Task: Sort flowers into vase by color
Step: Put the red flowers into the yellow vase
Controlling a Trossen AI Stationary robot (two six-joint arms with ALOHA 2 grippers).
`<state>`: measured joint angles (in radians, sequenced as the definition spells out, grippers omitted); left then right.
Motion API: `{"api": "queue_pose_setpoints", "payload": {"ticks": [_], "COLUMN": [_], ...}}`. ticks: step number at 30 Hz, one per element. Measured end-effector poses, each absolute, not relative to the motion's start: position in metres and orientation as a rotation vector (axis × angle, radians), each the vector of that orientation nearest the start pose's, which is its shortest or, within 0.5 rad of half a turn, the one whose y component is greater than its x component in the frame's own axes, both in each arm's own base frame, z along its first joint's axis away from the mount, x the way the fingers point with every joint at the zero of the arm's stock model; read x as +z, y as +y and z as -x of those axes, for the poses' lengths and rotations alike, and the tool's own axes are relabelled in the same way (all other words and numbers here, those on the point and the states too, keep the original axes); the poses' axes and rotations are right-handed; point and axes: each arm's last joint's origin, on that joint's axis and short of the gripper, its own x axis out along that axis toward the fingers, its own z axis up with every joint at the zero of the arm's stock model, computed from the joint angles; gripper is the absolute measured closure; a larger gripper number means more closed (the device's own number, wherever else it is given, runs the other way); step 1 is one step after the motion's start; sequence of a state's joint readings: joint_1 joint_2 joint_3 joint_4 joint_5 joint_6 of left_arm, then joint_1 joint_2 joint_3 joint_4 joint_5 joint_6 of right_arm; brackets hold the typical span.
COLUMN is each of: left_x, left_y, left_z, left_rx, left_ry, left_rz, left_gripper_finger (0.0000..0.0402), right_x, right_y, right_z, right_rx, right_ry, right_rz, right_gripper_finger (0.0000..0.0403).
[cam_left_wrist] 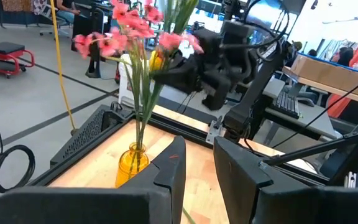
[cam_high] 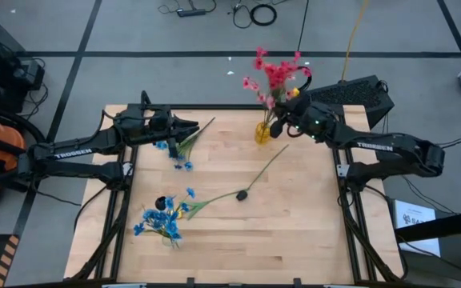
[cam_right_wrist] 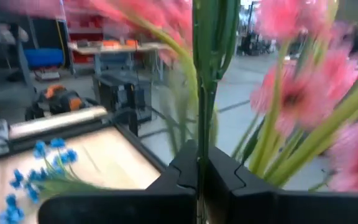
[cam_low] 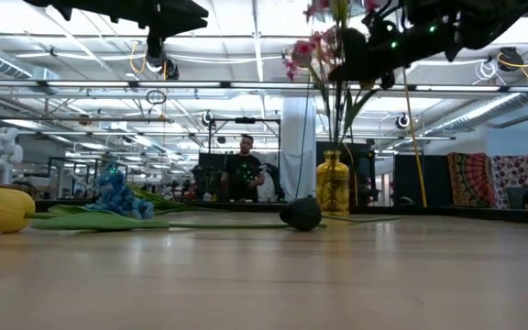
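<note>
Right pincer (cam_high: pixel 285 126) is clamped on a green stem (cam_right_wrist: pixel 202 118) just above the yellow vase (cam_high: pixel 262 133) at the worktop's (cam_high: pixel 294 240) far edge, where pink flowers (cam_high: pixel 272 74) already stand; the stem runs upright, so its foot seems to point down at the vase mouth. Left pincer (cam_high: pixel 189 128) hovers empty, fingers narrowly parted, over a blue sprig (cam_high: pixel 178 152) at the far left. A dark-headed flower (cam_high: pixel 244 194) lies mid-worktop, its stem slanting toward the vase, nearer the right arm. More blue flowers (cam_high: pixel 160 222) lie at the near left.
</note>
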<state>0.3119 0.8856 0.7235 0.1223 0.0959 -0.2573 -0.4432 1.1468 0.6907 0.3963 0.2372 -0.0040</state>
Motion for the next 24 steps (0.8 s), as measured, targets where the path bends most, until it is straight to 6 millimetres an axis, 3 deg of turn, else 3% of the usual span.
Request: {"api": "queue_pose_setpoints", "payload": {"ticks": [7, 13, 24], "left_x": [0.324, 0.324, 0.324], "left_y": [0.059, 0.059, 0.059], "left_z": [-0.192, -0.192, -0.192], "left_rx": [0.220, 0.220, 0.219], "left_ry": [0.010, 0.010, 0.010], "left_rz": [0.265, 0.265, 0.268], "left_gripper_finger": [0.0314, 0.0314, 0.0314], "right_x": [0.305, 0.309, 0.294], "right_y": [-0.104, -0.098, -0.085], "right_z": [-0.210, -0.201, -0.219], "right_rx": [-0.669, -0.660, -0.619], "right_ry": [-0.019, -0.027, 0.075], "right_rz": [0.003, -0.079, -0.050], "right_gripper_finger": [0.0402, 0.0402, 0.0403]}}
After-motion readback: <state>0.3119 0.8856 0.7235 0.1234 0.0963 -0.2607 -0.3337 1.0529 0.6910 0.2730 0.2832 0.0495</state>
